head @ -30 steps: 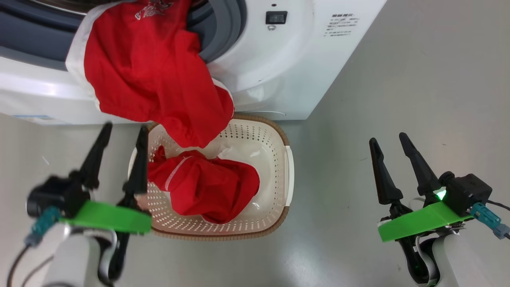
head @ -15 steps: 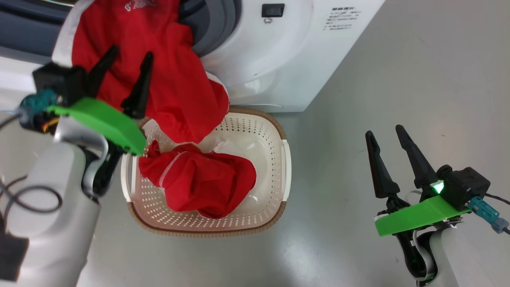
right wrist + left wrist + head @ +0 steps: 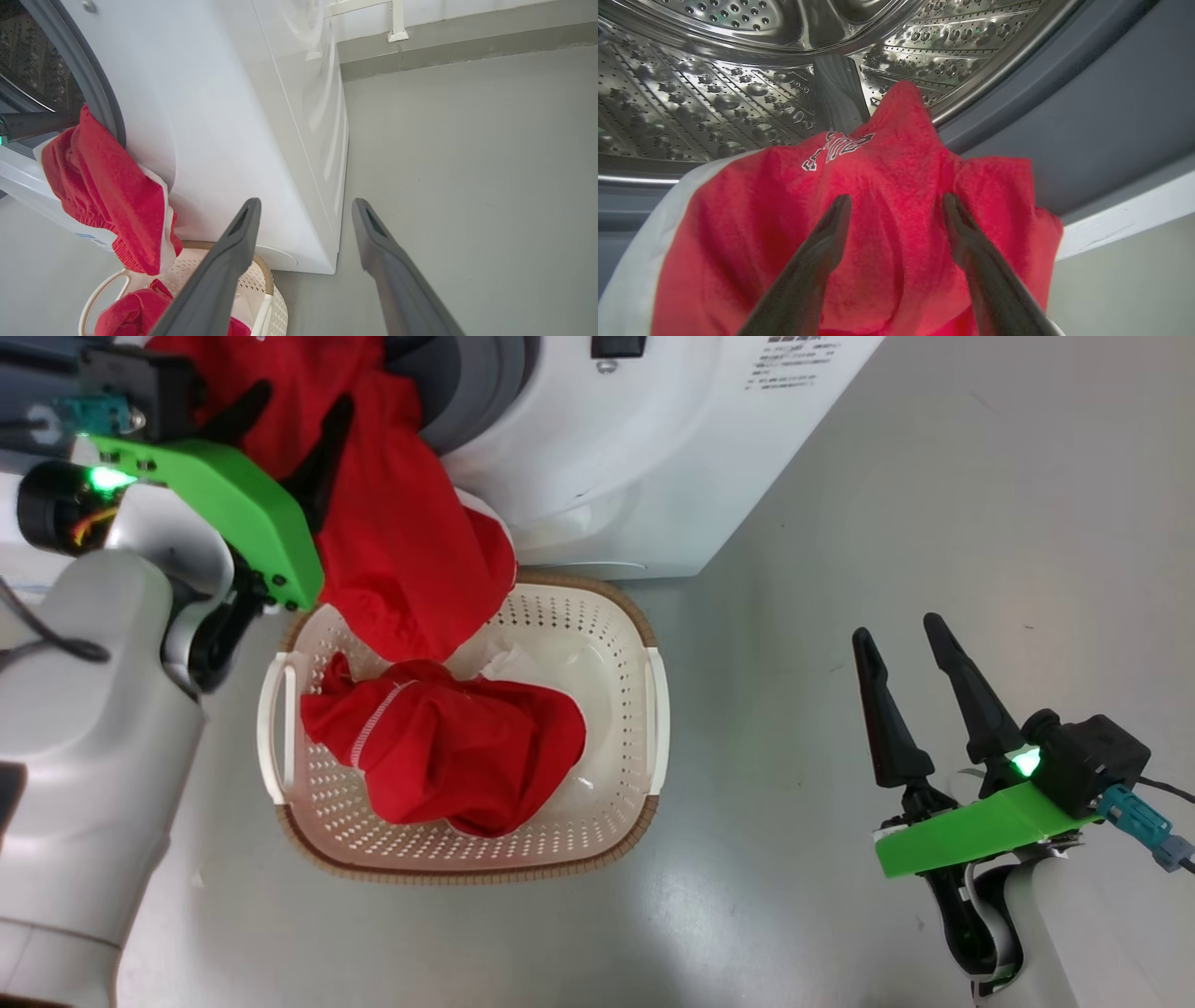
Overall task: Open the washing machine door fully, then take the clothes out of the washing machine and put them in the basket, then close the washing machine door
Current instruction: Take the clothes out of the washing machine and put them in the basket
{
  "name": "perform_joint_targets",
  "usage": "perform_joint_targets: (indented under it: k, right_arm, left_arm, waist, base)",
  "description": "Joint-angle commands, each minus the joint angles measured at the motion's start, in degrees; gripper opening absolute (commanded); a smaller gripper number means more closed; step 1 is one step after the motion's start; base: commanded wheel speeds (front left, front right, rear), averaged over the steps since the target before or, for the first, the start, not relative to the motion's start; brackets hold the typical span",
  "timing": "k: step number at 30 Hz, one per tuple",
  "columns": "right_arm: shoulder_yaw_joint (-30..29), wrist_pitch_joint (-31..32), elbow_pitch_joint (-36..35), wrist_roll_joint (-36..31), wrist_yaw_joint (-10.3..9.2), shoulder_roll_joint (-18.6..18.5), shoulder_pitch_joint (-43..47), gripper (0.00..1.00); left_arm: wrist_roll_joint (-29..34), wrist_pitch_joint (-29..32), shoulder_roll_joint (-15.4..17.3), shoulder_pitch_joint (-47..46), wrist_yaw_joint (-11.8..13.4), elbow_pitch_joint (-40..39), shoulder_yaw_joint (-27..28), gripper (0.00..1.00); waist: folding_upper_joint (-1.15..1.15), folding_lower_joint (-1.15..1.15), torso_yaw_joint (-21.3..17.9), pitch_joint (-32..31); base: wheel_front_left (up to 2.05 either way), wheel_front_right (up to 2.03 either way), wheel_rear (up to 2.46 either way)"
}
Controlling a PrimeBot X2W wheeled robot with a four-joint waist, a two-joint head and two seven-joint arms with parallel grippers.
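A red garment (image 3: pixel 401 532) with a white panel hangs out of the washing machine (image 3: pixel 644 457) opening, its lower end drooping over the basket (image 3: pixel 658 709). Another piece of the red clothes (image 3: pixel 457 756) lies bunched inside the basket. My left gripper (image 3: pixel 294 406) is open, raised at the drum mouth, its fingers straddling the hanging garment (image 3: pixel 896 219) just above it, with the perforated steel drum (image 3: pixel 714 93) beyond. My right gripper (image 3: pixel 896 635) is open and empty over the floor, to the right of the basket. The washing machine door is out of view.
Grey floor (image 3: pixel 887 523) spreads to the right of the machine. In the right wrist view the machine's white side (image 3: pixel 261 116) runs back to a wall with a skirting strip (image 3: pixel 467 42). The basket (image 3: pixel 261 308) stands against the machine's front.
My left arm has moved from beside the basket to the drum opening, fingers now over the hanging garment. The head camera has shifted, sliding the scene left and up. The right arm has stayed put.
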Motion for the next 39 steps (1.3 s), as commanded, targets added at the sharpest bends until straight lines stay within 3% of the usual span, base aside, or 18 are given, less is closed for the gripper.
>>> perform_joint_targets:
  k: [1, 15, 16, 17, 19, 20, 21, 33, 39]
  right_arm:
    - [1.56, -0.37, -1.28, 0.55, 0.28, 0.07, -0.21, 1.00]
    - [1.89, -0.37, -1.45, 1.06, 0.28, 0.07, -0.34, 1.00]
    - [1.92, -0.37, -1.48, 1.07, 0.28, 0.07, -0.36, 1.00]
    - [1.94, -0.37, -1.48, 1.07, 0.28, 0.07, -0.36, 1.00]
    - [1.90, -0.37, -1.50, 1.06, 0.28, 0.07, -0.37, 1.00]
    - [1.86, -0.37, -1.50, 1.06, 0.28, 0.07, -0.36, 1.00]
    - [1.84, -0.37, -1.48, 1.06, 0.28, 0.07, -0.34, 1.00]
    - [1.14, -0.37, -1.33, 0.78, 0.28, 0.07, 0.34, 1.00]
    - [0.64, -0.37, -1.36, 0.63, 0.28, 0.07, 1.07, 1.00]
  left_arm:
    - [-0.92, 0.26, 2.91, -1.96, -0.32, 0.18, 0.63, 1.00]
    - [-6.26, -1.48, 2.38, -5.75, -0.32, 9.52, -6.81, 1.00]
    - [-6.60, -1.77, 2.36, -5.97, -0.32, 9.98, -7.31, 0.86]
    - [-6.90, -2.10, 2.36, -6.16, -0.32, 10.40, -7.81, 0.49]
    - [-7.53, -2.69, 2.37, -6.49, -0.32, 11.13, -8.76, 0.29]
    - [-7.87, -3.08, 2.38, -6.62, -0.32, 11.43, -9.21, 0.09]
    - [-8.22, -3.47, 2.40, -6.72, -0.32, 11.72, -9.63, 0.00]
    - [-10.81, -15.93, 2.68, -6.46, -0.32, 13.80, -11.89, 0.00]
    - [-9.95, -19.47, 3.18, -4.79, 0.27, 11.29, -8.45, 0.00]
  waist:
    - [0.00, 0.00, -0.27, 0.11]
    - [0.00, 0.00, -1.14, 0.34]
    - [0.00, 0.00, -1.17, 0.32]
    - [0.00, 0.00, -1.20, 0.29]
    - [0.00, 0.00, -1.22, 0.26]
    - [0.00, 0.00, -1.22, 0.22]
    - [0.00, 0.00, -1.22, 0.15]
    - [0.00, 0.00, -0.30, -1.25]
    - [0.00, 0.00, 0.48, -2.40]
  base:
    - [0.00, 0.00, 0.00]
    - [0.00, 0.00, 0.00]
    - [0.00, 0.00, 0.00]
    - [0.00, 0.00, 0.00]
    - [0.00, 0.00, 0.00]
    - [0.00, 0.00, 0.00]
    - [0.00, 0.00, 0.00]
    - [0.00, 0.00, 0.00]
    - [0.00, 0.00, 0.00]
